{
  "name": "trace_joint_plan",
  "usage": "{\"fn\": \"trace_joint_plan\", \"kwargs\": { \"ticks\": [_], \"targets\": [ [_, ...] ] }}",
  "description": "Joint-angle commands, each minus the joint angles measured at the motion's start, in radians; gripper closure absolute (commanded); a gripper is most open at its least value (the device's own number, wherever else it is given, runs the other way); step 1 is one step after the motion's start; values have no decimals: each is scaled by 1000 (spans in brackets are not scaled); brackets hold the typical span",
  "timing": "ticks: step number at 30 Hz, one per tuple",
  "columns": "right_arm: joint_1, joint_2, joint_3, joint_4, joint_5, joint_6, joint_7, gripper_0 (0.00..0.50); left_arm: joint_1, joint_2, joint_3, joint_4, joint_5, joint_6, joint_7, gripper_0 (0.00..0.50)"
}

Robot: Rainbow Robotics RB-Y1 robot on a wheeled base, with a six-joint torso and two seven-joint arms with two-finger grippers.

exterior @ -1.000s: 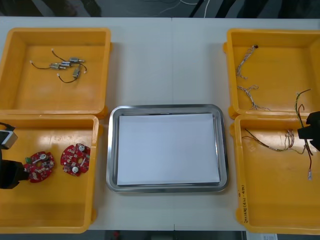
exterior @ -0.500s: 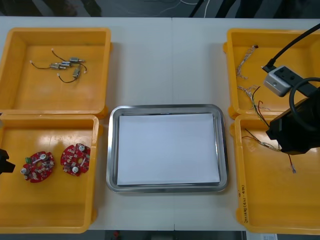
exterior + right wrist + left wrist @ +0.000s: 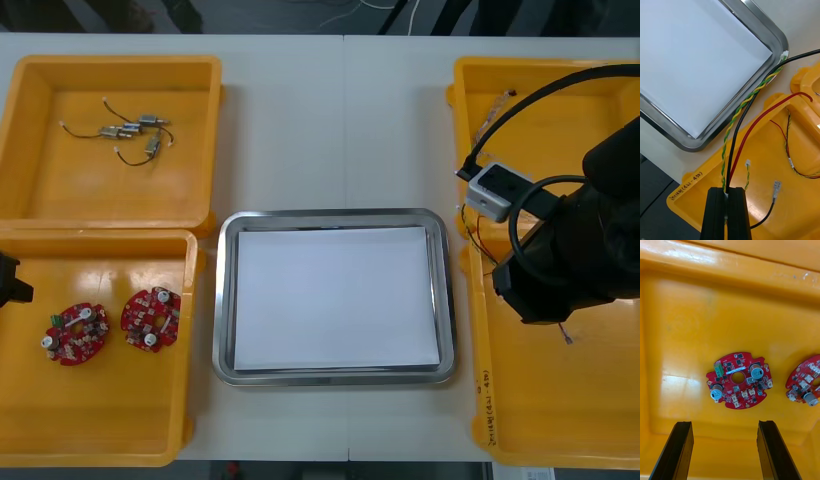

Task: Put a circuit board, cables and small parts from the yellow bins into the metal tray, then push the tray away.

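- Your right gripper [image 3: 727,212] has its black fingers pinched almost together on a cable bundle [image 3: 741,108] of twisted yellow-green, black and red wires. The wires rise from between the pads.
- Change: a second ago the right arm [image 3: 570,260] was barely in at the table's right edge. Now it sits over the near right yellow bin [image 3: 560,420], hard by the tray side.
- The bundle's far end hangs at the corner of the shiny metal tray [image 3: 226,300]. It's not clearly inside, and the white floor of the tray has nothing on it.
- Looks like mid-transfer to me. You need to carry further over the white floor before letting go, or the wires may drape across the rim.
- The bundle's other end, a black lead with a metal terminal [image 3: 775,186], hangs over that bin near the fingers. Watch for it dragging.
- Your left gripper [image 3: 724,453] is wide open and holding nothing.
- Change: it was up against the round red circuit board [image 3: 738,379] a second ago. It has since backed off towards the bin's far left corner.
- That board lies flat in the near left yellow bin [image 3: 100,420], just beside a second red board [image 3: 150,318]. Board pick not done.
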Motion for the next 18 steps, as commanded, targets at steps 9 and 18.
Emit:
{"fn": "trace_joint_plan", "kwargs": {
  "ticks": [9, 18],
  "targets": [
    [-91, -38, 93, -17, 4, -28, 53, 500, -28, 31, -18, 53, -83, -140, 29, 0],
    [-91, -37, 92, -17, 9, -28, 54, 500, 7, -8, -61, 68, -153, -231, 29, 0]
  ]
}}
